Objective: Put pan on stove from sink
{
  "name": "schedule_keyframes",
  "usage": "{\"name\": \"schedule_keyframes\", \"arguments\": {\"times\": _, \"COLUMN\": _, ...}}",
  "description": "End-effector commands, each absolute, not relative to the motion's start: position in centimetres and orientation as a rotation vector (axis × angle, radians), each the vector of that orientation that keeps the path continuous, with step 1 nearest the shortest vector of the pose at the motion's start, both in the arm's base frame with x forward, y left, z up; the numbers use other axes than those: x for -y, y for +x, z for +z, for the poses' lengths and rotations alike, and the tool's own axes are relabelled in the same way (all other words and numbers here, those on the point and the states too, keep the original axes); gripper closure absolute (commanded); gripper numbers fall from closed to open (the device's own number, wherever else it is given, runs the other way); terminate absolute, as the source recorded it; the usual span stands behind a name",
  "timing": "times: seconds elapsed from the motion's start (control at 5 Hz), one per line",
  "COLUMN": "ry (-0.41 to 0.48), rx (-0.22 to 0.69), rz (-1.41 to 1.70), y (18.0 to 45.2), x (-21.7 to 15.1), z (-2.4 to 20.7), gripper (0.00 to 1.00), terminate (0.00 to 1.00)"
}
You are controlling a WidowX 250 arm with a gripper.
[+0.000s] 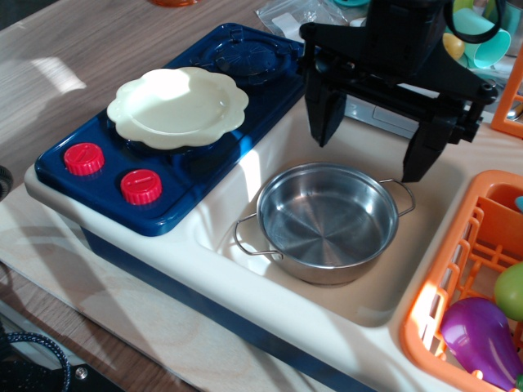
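Observation:
The pan (327,222), a shiny shallow steel pot with two wire loop handles, sits upright in the cream sink (372,306). My black gripper (373,153) hangs open just above the pan's far rim, its left finger (324,114) and right finger (429,147) spread wide and apart from the pan. The dark blue stove (208,159) lies to the left, with two red knobs (140,186) at its near end. A cream scalloped plate (178,104) rests on the stove's near burner. The far burner (245,55) is bare.
An orange dish rack (458,278) stands at the right with a purple eggplant (482,339) and a green item (511,290) in it. Clutter, including a teal object (490,41), lies behind the sink. The toy kitchen sits on a wooden tabletop (73,57).

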State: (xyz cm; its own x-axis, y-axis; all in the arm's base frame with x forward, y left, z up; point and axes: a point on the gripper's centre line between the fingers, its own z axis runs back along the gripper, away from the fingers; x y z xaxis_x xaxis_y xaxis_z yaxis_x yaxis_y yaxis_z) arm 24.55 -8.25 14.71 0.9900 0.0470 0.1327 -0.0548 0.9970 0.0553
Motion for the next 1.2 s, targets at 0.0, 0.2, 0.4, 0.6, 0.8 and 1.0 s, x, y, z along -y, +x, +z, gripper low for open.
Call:
{"name": "schedule_keyframes", "arguments": {"times": 0.0, "ry": 0.059, "rx": 0.132, "rz": 0.051, "y": 24.5, "x": 8.3, "z": 14.7, "gripper": 0.00, "terminate": 0.00}}
{"name": "schedule_keyframes", "arguments": {"times": 0.2, "ry": 0.106, "rx": 0.223, "rz": -0.078, "y": 23.6, "x": 8.1, "z": 14.0, "gripper": 0.00, "terminate": 0.00}}
{"name": "schedule_keyframes", "arguments": {"times": 0.4, "ry": 0.124, "rx": 0.272, "rz": -0.268, "y": 22.7, "x": 7.6, "z": 13.7, "gripper": 0.00, "terminate": 0.00}}
{"name": "schedule_keyframes", "arguments": {"times": 0.6, "ry": 0.128, "rx": 0.295, "rz": -0.403, "y": 22.1, "x": 7.6, "z": 13.2, "gripper": 0.00, "terminate": 0.00}}
{"name": "schedule_keyframes", "arguments": {"times": 0.8, "ry": 0.093, "rx": 0.295, "rz": -0.504, "y": 22.3, "x": 7.2, "z": 12.3, "gripper": 0.00, "terminate": 0.00}}
{"name": "schedule_keyframes", "arguments": {"times": 1.0, "ry": 0.071, "rx": 0.299, "rz": -0.552, "y": 22.2, "x": 7.2, "z": 11.4, "gripper": 0.00, "terminate": 0.00}}
